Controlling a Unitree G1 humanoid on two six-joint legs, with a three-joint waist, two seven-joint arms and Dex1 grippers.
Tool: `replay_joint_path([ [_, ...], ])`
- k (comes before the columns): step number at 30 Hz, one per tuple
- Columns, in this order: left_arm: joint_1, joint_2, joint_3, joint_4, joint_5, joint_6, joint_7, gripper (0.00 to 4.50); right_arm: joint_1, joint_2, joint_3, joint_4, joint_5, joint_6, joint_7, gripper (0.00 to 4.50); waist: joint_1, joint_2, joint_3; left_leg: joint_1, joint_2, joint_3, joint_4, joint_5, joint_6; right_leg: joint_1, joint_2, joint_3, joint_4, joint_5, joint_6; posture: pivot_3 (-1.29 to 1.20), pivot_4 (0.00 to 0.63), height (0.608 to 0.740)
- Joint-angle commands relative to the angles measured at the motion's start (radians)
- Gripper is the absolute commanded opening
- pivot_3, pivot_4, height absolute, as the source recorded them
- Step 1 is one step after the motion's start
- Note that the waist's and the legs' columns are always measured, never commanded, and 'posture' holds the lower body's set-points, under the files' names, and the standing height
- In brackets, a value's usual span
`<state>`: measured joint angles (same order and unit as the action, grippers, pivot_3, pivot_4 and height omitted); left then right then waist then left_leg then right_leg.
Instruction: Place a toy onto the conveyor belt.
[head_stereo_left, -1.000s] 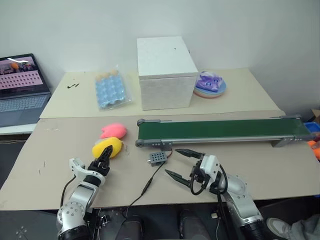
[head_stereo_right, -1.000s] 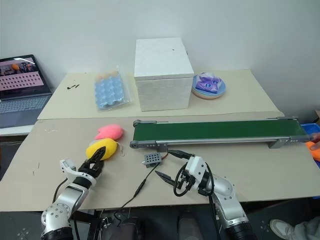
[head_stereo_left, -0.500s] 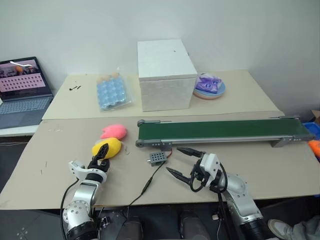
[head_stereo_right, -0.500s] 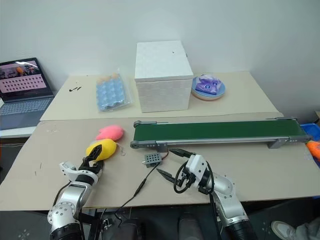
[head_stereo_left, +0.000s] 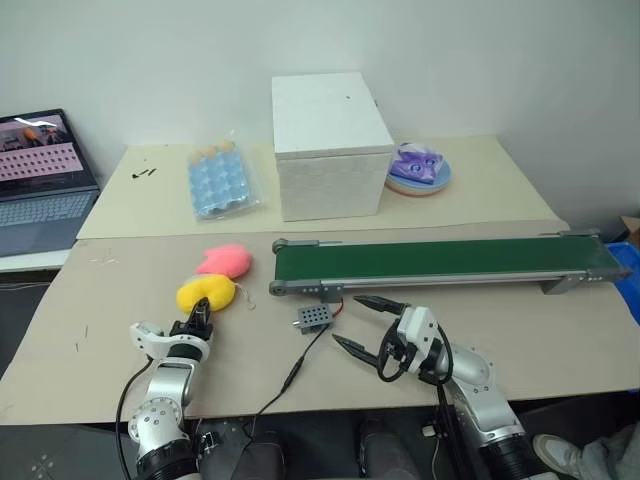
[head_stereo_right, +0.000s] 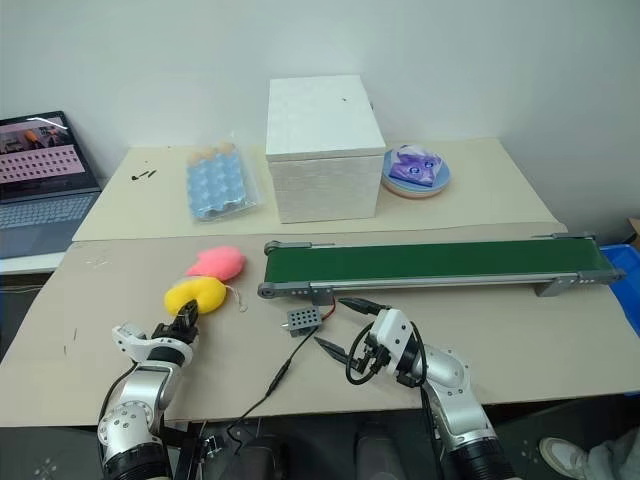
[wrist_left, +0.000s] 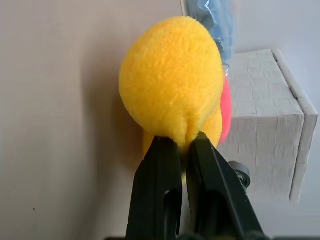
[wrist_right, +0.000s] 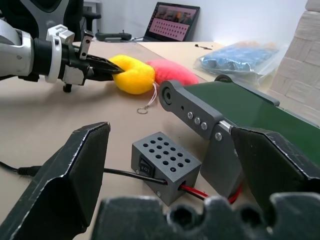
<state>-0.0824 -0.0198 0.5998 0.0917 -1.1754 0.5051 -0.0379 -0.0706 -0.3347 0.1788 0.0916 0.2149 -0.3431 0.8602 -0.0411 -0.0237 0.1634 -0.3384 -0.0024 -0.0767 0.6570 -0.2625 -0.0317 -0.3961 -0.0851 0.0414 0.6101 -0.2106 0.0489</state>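
white box (head_stereo_left: 331, 144), blue egg tray (head_stereo_left: 218, 179), laptop (head_stereo_left: 44, 177), pink plush (head_stereo_left: 226, 261).

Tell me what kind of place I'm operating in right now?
Most likely a lab or office test bench: a small conveyor belt on a cardboard-covered table, a wired grey control box beside it, and an open laptop nearby.

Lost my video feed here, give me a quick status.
Left gripper shut on yellow toy, toy on the table. Right gripper open, empty, near the grey switch box. Conveyor belt bare; pink plush beside toy.
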Motion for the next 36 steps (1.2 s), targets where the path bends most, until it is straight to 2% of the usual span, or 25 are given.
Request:
replay_joint_path([
  [1, 0.030, -0.011, -0.034, -0.043, 0.086, -0.066, -0.019, 0.29, -0.016, -0.001, -0.014, 0.000, -0.008, -0.023, -0.014, 4.50, -0.001, -0.001, 0.000, 0.000, 0.000, 0.000, 0.000, 0.000, 0.000, 0.000, 0.000, 0.000, 0.000, 0.000, 0.000, 0.00, 0.150, 0.740],
  [4, 0.054, -0.026, -0.068, -0.132, 0.175, -0.145, -0.016, 0.29, -0.020, -0.002, -0.009, 0.009, -0.019, -0.026, -0.012, 4.50, -0.003, -0.005, 0.003, -0.003, 0.000, 0.000, 0.000, 0.000, -0.001, -0.005, 0.000, 0.000, 0.000, 0.000, 0.000, 0.00, 0.150, 0.740],
  [7, 0.083, -0.018, -0.135, -0.250, 0.337, -0.236, 0.009, 0.29, -0.021, -0.005, -0.008, 0.019, -0.024, -0.029, -0.011, 4.50, 0.000, -0.007, 0.004, -0.014, 0.000, 0.000, 0.000, -0.001, -0.001, -0.014, 0.001, 0.000, -0.001, 0.004, 0.006, 0.00, 0.150, 0.740],
  [9, 0.097, -0.012, -0.179, -0.307, 0.435, -0.265, 0.047, 0.29, -0.022, -0.007, -0.010, 0.026, -0.027, -0.032, -0.011, 4.50, 0.006, -0.007, 0.004, -0.019, 0.000, 0.000, 0.000, -0.001, -0.002, -0.020, 0.001, 0.001, -0.001, 0.005, 0.004, 0.00, 0.150, 0.740],
  [10, 0.101, -0.021, -0.189, -0.329, 0.475, -0.285, 0.076, 0.29, -0.024, -0.007, -0.010, 0.028, -0.027, -0.033, -0.010, 4.50, 0.009, -0.007, 0.004, -0.023, 0.000, 0.000, 0.001, -0.001, -0.003, -0.025, 0.001, 0.001, -0.001, 0.009, -0.002, 0.00, 0.150, 0.740],
  [14, 0.120, -0.036, -0.252, -0.433, 0.671, -0.342, 0.185, 0.29, -0.036, -0.005, -0.013, 0.048, -0.036, -0.041, -0.015, 4.50, 0.023, -0.008, 0.004, -0.026, 0.000, 0.000, 0.002, -0.002, -0.003, -0.026, 0.001, 0.001, -0.002, 0.009, -0.002, 0.00, 0.150, 0.740],
  [16, 0.099, 0.025, -0.307, -0.434, 0.824, -0.369, 0.196, 0.29, -0.040, -0.003, -0.013, 0.050, -0.033, -0.041, -0.018, 4.50, 0.027, -0.008, 0.004, -0.025, 0.000, 0.000, 0.002, -0.002, -0.003, -0.026, 0.001, 0.001, -0.002, 0.008, -0.001, 0.00, 0.150, 0.740],
  [18, 0.057, 0.147, -0.405, -0.401, 1.061, -0.410, 0.194, 0.29, -0.040, 0.001, -0.012, 0.047, -0.029, -0.040, -0.019, 4.50, 0.029, -0.008, 0.005, -0.025, 0.000, 0.000, 0.002, -0.002, -0.003, -0.026, 0.001, 0.000, -0.001, 0.007, 0.002, 0.00, 0.150, 0.740],
  [20, 0.009, 0.245, -0.483, -0.363, 1.219, -0.470, 0.174, 0.29, -0.041, 0.005, -0.008, 0.045, -0.030, -0.039, -0.021, 4.50, 0.030, -0.008, 0.005, -0.025, 0.001, 0.000, 0.002, -0.001, -0.003, -0.026, 0.002, 0.000, -0.001, 0.006, 0.003, 0.00, 0.150, 0.740],
  [23, -0.076, 0.455, -0.652, -0.267, 1.571, -0.624, 0.164, 0.29, -0.043, 0.014, -0.004, 0.043, -0.033, -0.038, -0.028, 4.50, 0.029, -0.007, 0.005, -0.025, 0.001, 0.000, 0.002, -0.001, -0.003, -0.025, 0.002, 0.000, -0.001, 0.008, 0.001, 0.00, 0.150, 0.740],
  [26, -0.136, 0.614, -0.790, -0.136, 1.841, -0.774, 0.220, 0.29, -0.043, 0.024, -0.004, 0.041, -0.038, -0.038, -0.041, 4.50, 0.026, -0.006, 0.005, -0.024, 0.001, 0.000, 0.001, -0.002, -0.003, -0.026, 0.002, 0.001, -0.002, 0.010, -0.002, 0.00, 0.150, 0.740],
  [29, -0.201, 0.725, -0.895, 0.011, 2.027, -0.896, 0.305, 0.29, -0.041, 0.029, -0.011, 0.031, -0.034, -0.035, -0.059, 4.50, 0.019, -0.005, 0.006, -0.024, 0.001, 0.001, 0.000, -0.002, -0.003, -0.027, 0.002, 0.001, -0.001, 0.010, -0.002, 0.00, 0.150, 0.740],
  [31, -0.256, 0.767, -0.952, 0.131, 2.098, -0.969, 0.354, 0.29, -0.041, 0.029, -0.017, 0.027, -0.031, -0.032, -0.064, 4.50, 0.020, -0.005, 0.006, -0.024, 0.001, 0.001, 0.000, -0.002, -0.003, -0.028, 0.002, 0.001, 0.000, 0.009, -0.002, 0.00, 0.150, 0.740],
  [36, -0.395, 0.798, -1.045, 0.342, 2.200, -1.094, 0.461, 0.29, -0.039, 0.026, -0.023, 0.029, -0.030, -0.034, -0.076, 4.50, 0.030, -0.005, 0.007, -0.024, 0.001, 0.001, 0.000, -0.002, -0.002, -0.028, 0.002, 0.000, 0.001, 0.008, 0.001, 0.00, 0.150, 0.740],
])
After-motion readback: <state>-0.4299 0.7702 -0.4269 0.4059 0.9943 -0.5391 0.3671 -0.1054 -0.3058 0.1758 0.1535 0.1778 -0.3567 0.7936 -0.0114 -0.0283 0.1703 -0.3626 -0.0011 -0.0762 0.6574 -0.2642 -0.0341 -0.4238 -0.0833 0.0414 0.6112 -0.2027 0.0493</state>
